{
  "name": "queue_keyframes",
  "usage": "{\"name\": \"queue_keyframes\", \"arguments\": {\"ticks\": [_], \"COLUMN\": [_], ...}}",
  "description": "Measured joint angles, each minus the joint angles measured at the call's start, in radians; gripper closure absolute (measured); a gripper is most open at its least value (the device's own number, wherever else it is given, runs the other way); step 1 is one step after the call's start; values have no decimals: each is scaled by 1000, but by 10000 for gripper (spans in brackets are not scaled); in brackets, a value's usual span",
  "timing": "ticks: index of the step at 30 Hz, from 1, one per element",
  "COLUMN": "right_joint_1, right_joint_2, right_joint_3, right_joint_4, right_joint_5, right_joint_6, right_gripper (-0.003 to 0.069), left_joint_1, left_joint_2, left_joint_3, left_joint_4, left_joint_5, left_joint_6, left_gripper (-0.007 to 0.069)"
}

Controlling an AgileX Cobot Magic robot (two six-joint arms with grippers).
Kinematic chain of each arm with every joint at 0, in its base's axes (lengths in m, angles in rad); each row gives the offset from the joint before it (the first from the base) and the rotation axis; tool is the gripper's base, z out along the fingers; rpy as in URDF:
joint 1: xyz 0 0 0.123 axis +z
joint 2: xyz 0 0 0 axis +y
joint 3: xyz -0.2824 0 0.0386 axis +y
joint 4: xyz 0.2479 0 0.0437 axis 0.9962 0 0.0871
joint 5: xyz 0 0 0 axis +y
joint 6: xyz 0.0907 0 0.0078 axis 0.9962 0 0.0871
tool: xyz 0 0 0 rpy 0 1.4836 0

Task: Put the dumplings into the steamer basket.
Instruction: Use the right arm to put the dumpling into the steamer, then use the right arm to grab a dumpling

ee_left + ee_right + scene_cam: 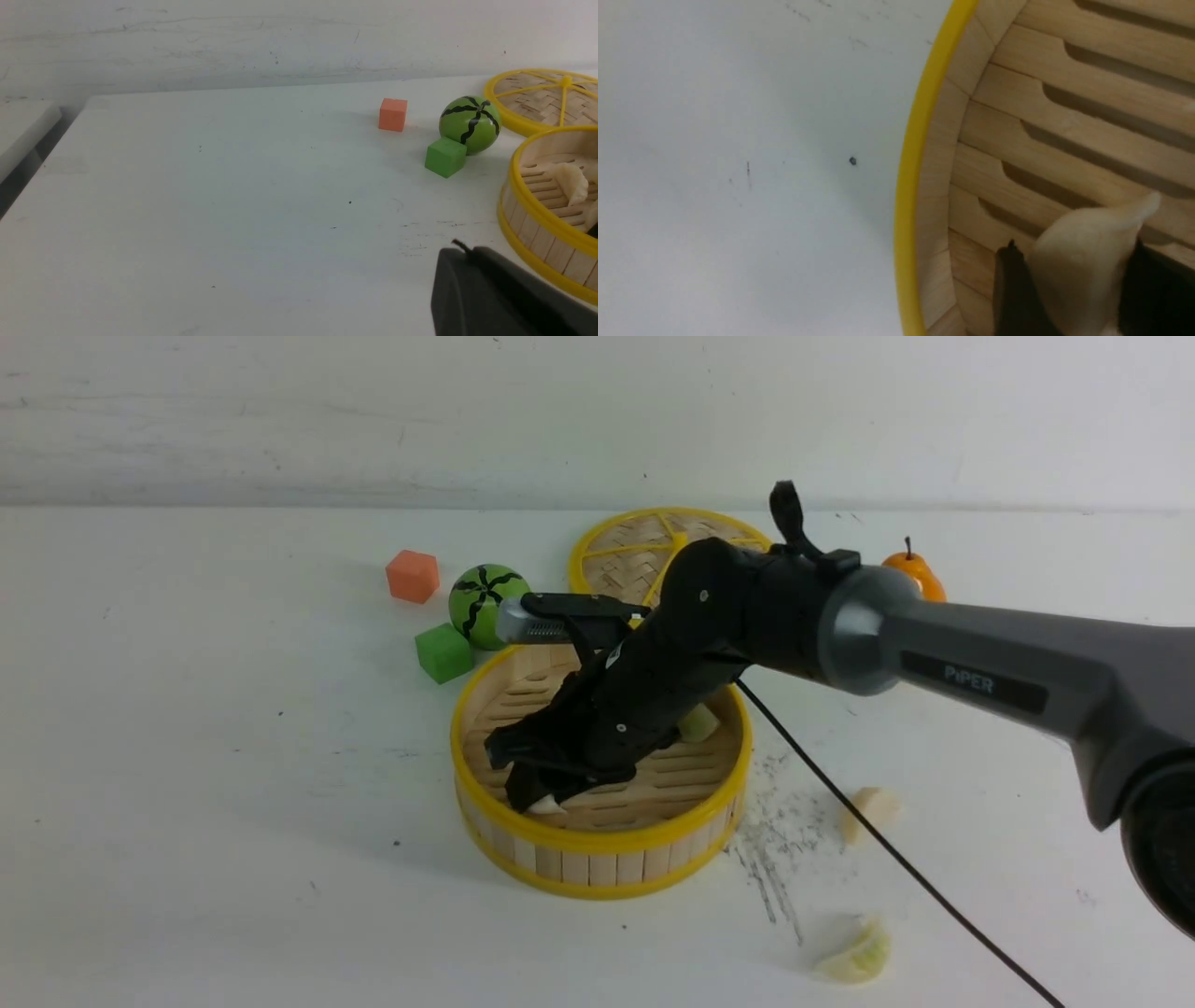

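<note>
A cream dumpling (1083, 261) sits between the two dark fingers (1013, 289) of the right gripper (540, 800), which is half open and opening low inside the basket (597, 847). Taking 12 o'clock as away from the robot, this is at about 7 o'clock of the basket floor, close to the wall. I cannot tell whether the dumpling touches the slats.

A green dumpling (698, 721) lies in the basket at about 2 o'clock, half hidden by the right arm (980, 663). The left wrist view shows a second cream dumpling (570, 179) on the slats.

Two dumplings lie on the table (187, 756) outside the basket. A loose cream one (871, 810) is near at 4 o'clock, and a loose green one (854, 952) is farther off at 5 o'clock. A black cable (934, 887) runs from under the arm across the loose cream one.

The lid (644, 546) lies flat just beyond the basket at 12 o'clock. A melon ball (485, 602) sits at 11 o'clock with a green cube (443, 653) touching it at 10 o'clock. An orange cube (413, 576) is beyond them, and an orange fruit (920, 574) is at 2 o'clock, well apart.

Only a dark part of the left gripper (467, 280) shows, and I cannot tell whether it is open or closed.
</note>
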Motion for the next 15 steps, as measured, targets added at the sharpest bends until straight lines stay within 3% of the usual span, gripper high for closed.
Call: {"name": "queue_keyframes", "arguments": {"ticks": [3,8,15], "right_joint_1": [-1,-9,-65], "right_joint_2": [0,-17,-159], "right_joint_3": [0,0,1], "right_joint_4": [-3,-3,-30], "right_joint_5": [-26,-40,-14], "right_joint_6": [3,6,8], "right_gripper": [278,213,200], "left_joint_1": [0,0,0], "left_joint_2": [0,0,0], "left_joint_3": [0,0,0], "left_joint_4": [0,0,0], "left_joint_5": [0,0,0], "left_joint_6": [0,0,0], "left_gripper": [629,626,625]}}
